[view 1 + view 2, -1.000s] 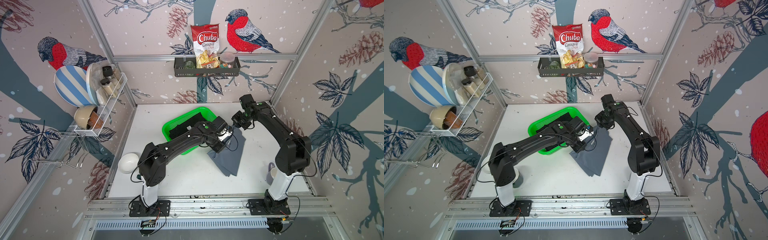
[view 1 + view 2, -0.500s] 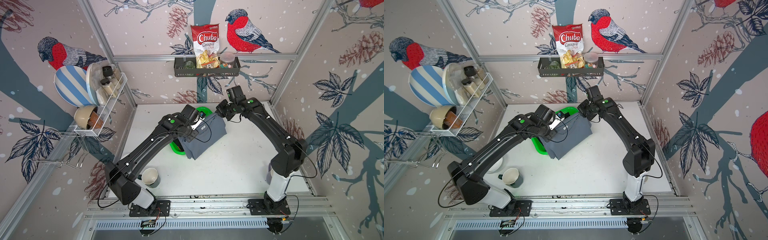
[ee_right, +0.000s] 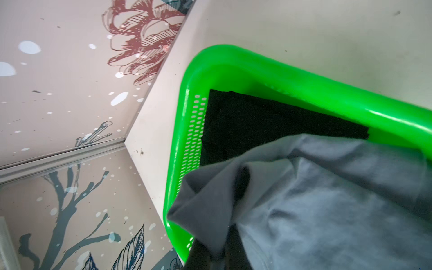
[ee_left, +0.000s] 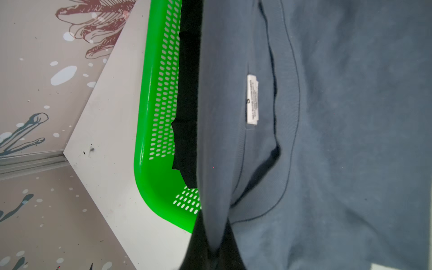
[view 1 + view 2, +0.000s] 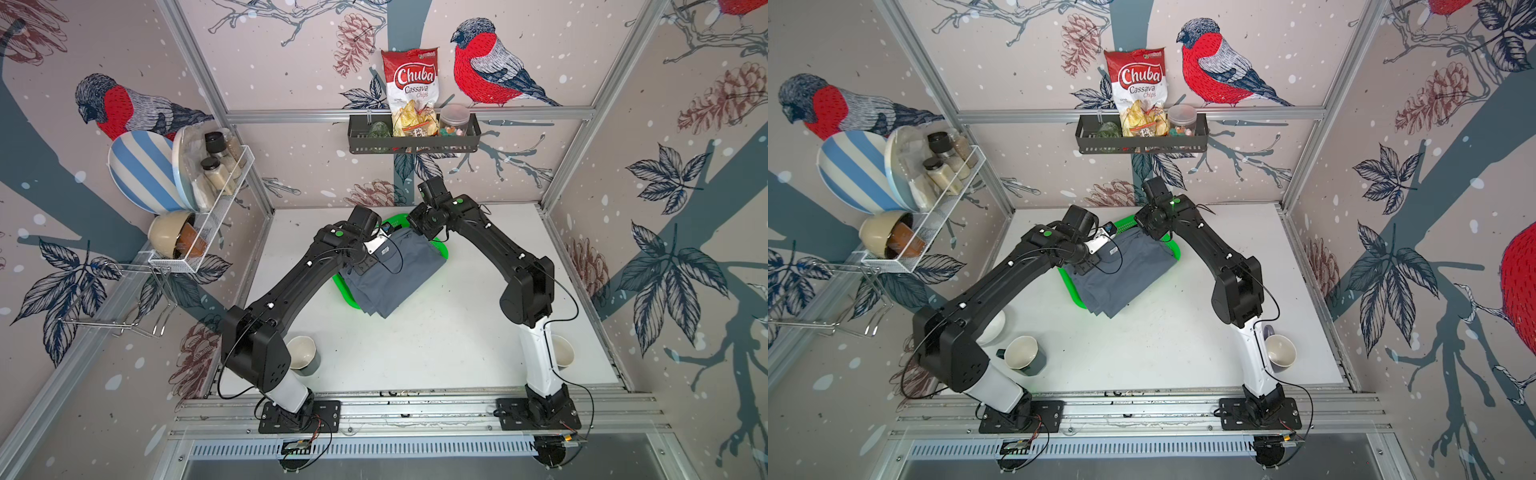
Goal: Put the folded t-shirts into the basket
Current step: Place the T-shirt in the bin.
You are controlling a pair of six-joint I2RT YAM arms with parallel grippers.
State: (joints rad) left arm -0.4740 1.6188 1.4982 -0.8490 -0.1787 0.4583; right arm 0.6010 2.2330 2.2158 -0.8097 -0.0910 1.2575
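Gripping grey-blue t-shirt (image 5: 395,274) over green basket (image 3: 304,93), left jaws and right jaws both clamped, black t-shirt (image 3: 257,117) inside.

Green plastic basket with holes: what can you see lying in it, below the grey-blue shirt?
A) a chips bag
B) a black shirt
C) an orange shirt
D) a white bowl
B: the right wrist view shows a black folded t-shirt lying in the bright green perforated plastic basket, partly hidden by the slate grey-blue t-shirt.
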